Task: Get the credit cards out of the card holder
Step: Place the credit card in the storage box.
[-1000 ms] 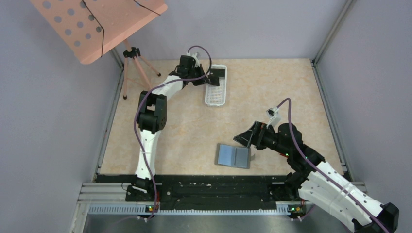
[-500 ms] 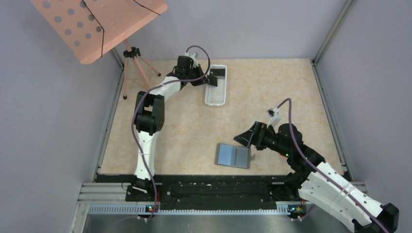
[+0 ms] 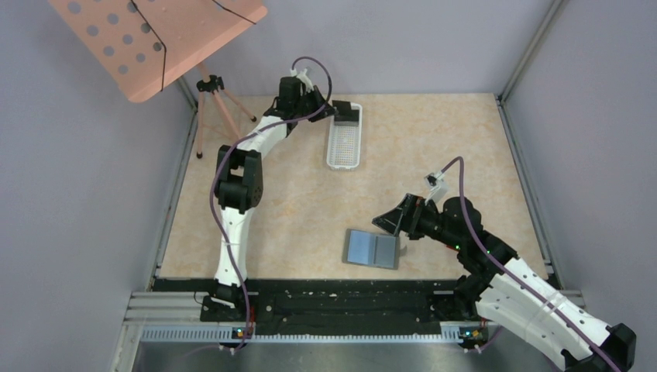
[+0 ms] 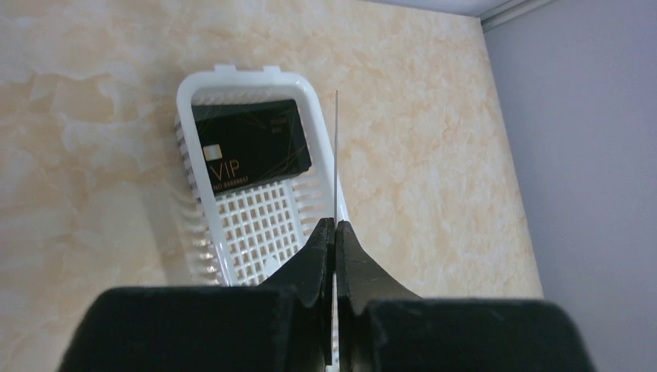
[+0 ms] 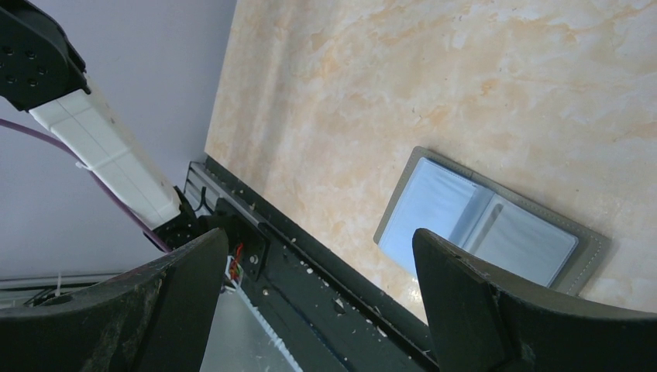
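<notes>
Left gripper (image 4: pixel 335 232) clamped on thin card (image 4: pixel 335 155), edge-on above basket's (image 4: pixel 186 101) right rim. I'd centre over basket, lower, release beside black card (image 4: pixel 252 151). Card holder (image 3: pixel 373 249) open, well nearside of basket; right gripper (image 5: pixel 319 236) spread.

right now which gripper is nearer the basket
Left. The left gripper is at the far end of the white basket, shut on a card; the right gripper hangs open by the card holder, well away.

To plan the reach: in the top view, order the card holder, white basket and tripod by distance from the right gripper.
1. card holder, close to the right gripper, toward the near edge.
2. white basket, far side, left of centre.
3. tripod, far left corner.
</notes>
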Available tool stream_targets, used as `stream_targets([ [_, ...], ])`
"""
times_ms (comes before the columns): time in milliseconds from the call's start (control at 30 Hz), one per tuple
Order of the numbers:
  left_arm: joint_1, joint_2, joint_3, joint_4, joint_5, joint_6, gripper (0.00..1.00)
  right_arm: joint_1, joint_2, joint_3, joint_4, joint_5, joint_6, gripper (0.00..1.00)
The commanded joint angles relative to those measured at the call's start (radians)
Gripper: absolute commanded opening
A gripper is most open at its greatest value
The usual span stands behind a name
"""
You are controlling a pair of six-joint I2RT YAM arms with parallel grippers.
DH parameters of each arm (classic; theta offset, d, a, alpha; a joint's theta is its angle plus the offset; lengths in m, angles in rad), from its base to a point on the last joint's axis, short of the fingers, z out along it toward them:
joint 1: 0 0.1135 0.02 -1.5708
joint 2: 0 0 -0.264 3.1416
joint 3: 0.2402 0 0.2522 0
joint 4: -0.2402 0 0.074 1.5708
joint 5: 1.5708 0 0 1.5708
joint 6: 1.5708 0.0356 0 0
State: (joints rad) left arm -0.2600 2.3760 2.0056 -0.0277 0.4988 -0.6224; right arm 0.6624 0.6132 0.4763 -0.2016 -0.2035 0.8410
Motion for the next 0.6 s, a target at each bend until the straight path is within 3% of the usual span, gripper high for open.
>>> stream_targets([
  [0,0.023,0.070,0.106,0.056,0.051,-0.034,0.00,-0.004,0.024,0.050,0.021,0.004,-0.015,0.89],
  [567,0.041,0.222,0.187,0.172,0.130,-0.131,0.04,-0.004,0.132,0.082,0.034,0.005,-0.026,0.89],
])
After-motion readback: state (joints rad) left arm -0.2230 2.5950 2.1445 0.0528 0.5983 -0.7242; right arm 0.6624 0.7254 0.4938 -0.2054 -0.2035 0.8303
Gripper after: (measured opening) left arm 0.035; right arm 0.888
